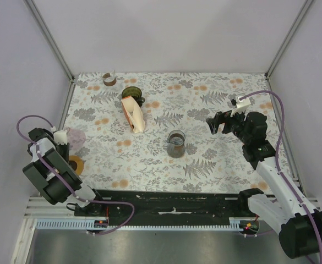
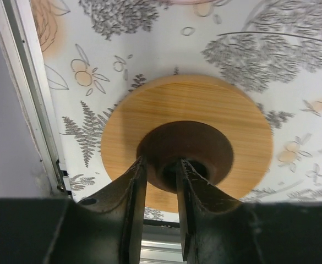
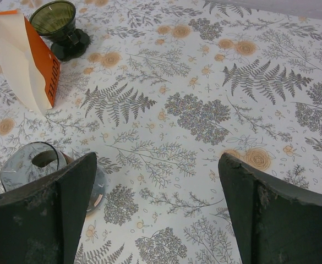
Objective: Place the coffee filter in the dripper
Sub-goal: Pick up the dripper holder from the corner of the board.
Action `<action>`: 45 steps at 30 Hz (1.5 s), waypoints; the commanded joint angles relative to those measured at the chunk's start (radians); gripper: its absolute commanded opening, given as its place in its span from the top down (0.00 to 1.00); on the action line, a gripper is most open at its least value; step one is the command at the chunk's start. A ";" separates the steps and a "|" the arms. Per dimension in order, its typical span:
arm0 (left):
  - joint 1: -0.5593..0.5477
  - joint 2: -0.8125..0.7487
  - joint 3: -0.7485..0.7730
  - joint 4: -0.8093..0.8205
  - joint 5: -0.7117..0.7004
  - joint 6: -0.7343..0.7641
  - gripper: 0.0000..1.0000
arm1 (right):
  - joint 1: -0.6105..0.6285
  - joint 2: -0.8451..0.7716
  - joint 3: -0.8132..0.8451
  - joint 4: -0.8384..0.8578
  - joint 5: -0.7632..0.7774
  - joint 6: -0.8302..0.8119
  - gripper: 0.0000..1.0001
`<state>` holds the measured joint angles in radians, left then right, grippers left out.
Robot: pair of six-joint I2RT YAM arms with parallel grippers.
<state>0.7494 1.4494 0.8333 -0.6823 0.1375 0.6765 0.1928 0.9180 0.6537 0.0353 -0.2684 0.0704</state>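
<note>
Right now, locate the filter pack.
Top view: the filter pack lies left of centre, beside the green dripper on its near side, up-left of the glass server.

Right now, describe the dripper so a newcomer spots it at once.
On the floral-patterned table, find the white and orange pack of paper filters left of centre. The dark green glass cone dripper stands at its far end; unlike the clear glass beaker at mid-table, it is green.

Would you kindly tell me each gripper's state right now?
Left gripper: astride the dark hub of the wooden disc; grip cannot be told.
Right gripper: open, empty.
</note>
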 commanded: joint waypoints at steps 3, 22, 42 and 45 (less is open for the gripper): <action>0.004 0.063 -0.056 0.141 -0.113 0.000 0.68 | 0.004 -0.001 0.041 0.012 -0.002 -0.003 0.02; -0.008 -0.219 0.125 -0.340 0.433 0.115 0.98 | 0.039 -0.047 0.115 -0.034 -0.162 0.000 0.02; -0.734 -0.224 0.779 -0.458 0.976 -0.489 0.98 | 0.704 0.251 0.405 0.371 -0.100 -0.281 0.02; -0.827 -0.238 0.767 -0.369 0.976 -0.584 0.98 | 0.717 0.274 0.445 0.426 -0.080 -0.265 0.02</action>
<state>0.0074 1.2198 1.5761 -1.1809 1.0321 0.3325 0.8955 1.1809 1.0115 0.2970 -0.4057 -0.1661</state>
